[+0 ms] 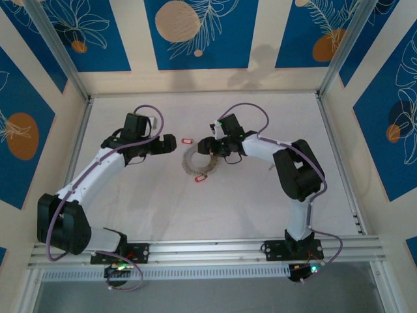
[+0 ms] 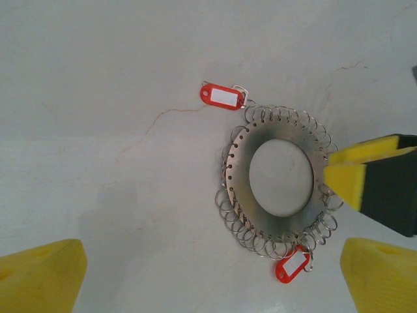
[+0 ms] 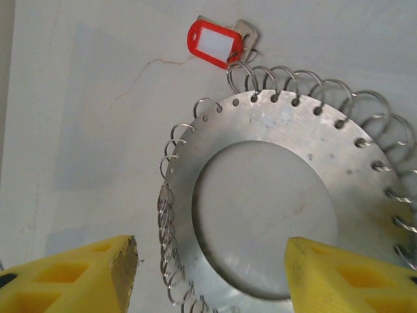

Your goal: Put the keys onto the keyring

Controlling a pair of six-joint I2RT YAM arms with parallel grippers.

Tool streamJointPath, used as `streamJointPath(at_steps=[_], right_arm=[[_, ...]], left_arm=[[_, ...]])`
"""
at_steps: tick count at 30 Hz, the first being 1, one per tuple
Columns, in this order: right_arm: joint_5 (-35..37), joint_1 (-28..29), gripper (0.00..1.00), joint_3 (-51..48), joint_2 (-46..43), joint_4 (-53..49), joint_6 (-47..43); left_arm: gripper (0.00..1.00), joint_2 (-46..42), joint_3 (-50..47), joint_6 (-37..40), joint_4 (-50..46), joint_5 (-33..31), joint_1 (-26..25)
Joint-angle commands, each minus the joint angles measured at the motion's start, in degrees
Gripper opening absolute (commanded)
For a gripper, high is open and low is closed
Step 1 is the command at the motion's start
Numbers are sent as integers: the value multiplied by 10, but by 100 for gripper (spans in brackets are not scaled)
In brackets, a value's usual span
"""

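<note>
The keyring [image 1: 196, 161] lies flat mid-table, a silver plate [image 2: 238, 163] rimmed with small wire loops. One red key [image 1: 187, 141] lies at its far edge, its metal loop touching the rim loops [image 2: 221, 96] [image 3: 214, 43]; I cannot tell whether they are linked. A second red key [image 1: 201, 177] hangs from a loop on the near edge [image 2: 292, 266]. My right gripper [image 1: 208, 147] [image 3: 212, 274] is open low over the keyring's [image 3: 273, 124] rim, one finger [image 3: 71, 274] outside the loops and the other over the hole. My left gripper [image 1: 172, 143] [image 2: 212, 280] is open just left of the keyring.
The white tabletop [image 1: 130, 195] has a thin hairline crack [image 2: 163, 117] near the upper key. Aluminium frame posts and patterned walls close in the table on three sides. The right arm's yellow finger [image 2: 355, 173] overlaps the keyring's right rim in the left wrist view.
</note>
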Motion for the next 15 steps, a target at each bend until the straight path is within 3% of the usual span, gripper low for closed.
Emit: streamJointPath(at_steps=[1, 10, 15], right_arm=[[14, 16, 62, 22, 28, -46, -13], [58, 94, 63, -36, -5, -68, 42], [-16, 152, 65, -51, -4, -28, 107]], left_arm=[[100, 2, 1, 13, 1, 6, 4], [100, 8, 9, 18, -8, 13, 4], [100, 13, 2, 15, 2, 20, 3]])
